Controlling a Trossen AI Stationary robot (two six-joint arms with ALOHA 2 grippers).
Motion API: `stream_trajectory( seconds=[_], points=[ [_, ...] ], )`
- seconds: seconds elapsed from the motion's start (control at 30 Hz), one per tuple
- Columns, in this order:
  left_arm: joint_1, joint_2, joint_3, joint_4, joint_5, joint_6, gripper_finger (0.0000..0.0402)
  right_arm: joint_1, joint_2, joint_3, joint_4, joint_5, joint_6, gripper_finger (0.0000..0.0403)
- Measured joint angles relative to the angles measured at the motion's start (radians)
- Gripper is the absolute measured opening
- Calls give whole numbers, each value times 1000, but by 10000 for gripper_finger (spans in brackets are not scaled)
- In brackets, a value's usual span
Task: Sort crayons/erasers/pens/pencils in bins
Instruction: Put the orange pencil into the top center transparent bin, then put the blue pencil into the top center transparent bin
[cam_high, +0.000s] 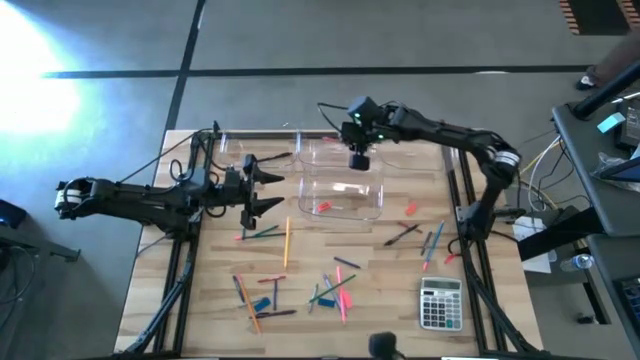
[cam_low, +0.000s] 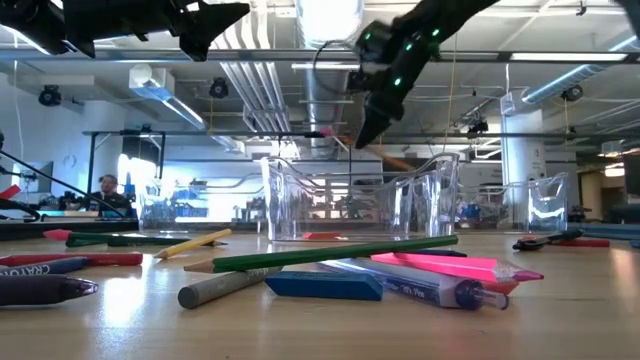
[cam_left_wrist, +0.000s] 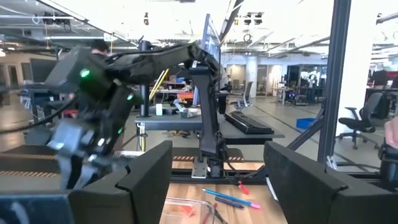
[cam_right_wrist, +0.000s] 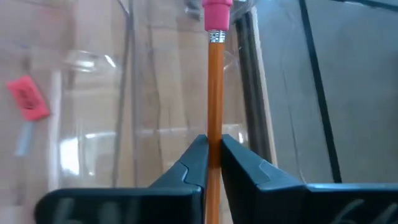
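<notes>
Nearest the low camera, across the bottom of its frame, lay a green pencil (cam_low: 335, 254), a blue eraser (cam_low: 322, 286) and a pink marker (cam_low: 455, 268) on the wooden table (cam_low: 560, 320). In the high view the same scatter of pens, pencils and crayons (cam_high: 300, 290) filled the lower middle of the frame, with a grey calculator (cam_high: 440, 303) at lower right. Farther back, in the frame's centre, stood the clear bins (cam_high: 342, 184); a pink eraser (cam_high: 324, 207) lay inside the front one.

Above the rear bins, at upper centre, the right gripper (cam_high: 358, 158) hung with its fingers (cam_right_wrist: 194, 163) pinched on an orange pencil (cam_right_wrist: 214, 93), which was held nearly level with its pink eraser tip toward the left.

At centre left of the high view, just beside the bins, the left gripper (cam_high: 268, 190) was raised off the table, its fingers (cam_left_wrist: 149, 180) spread wide apart and holding nothing.
</notes>
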Motion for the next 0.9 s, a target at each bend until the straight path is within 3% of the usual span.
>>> stream_trajectory(
  seconds=[0.13, 0.4, 0.57, 0.73, 0.9],
  points=[
    [0, 0, 0, 2, -4, 0, 239, -3, 81, 68, 6, 72, -34, 80],
    [0, 0, -3, 0, -4, 0, 239, 3, 125, 218, -95, 77, 2, 165],
    [0, 0, -5, -2, -3, -23, 239, 32, 62, 273, -393, 42, 56, 171],
    [0, 0, -5, -1, -3, -2, 239, 97, -41, 222, -654, 14, 146, 169],
    [0, 0, -6, -1, -3, -2, 239, 200, -208, 102, -710, 17, 277, 169]
  ],
)
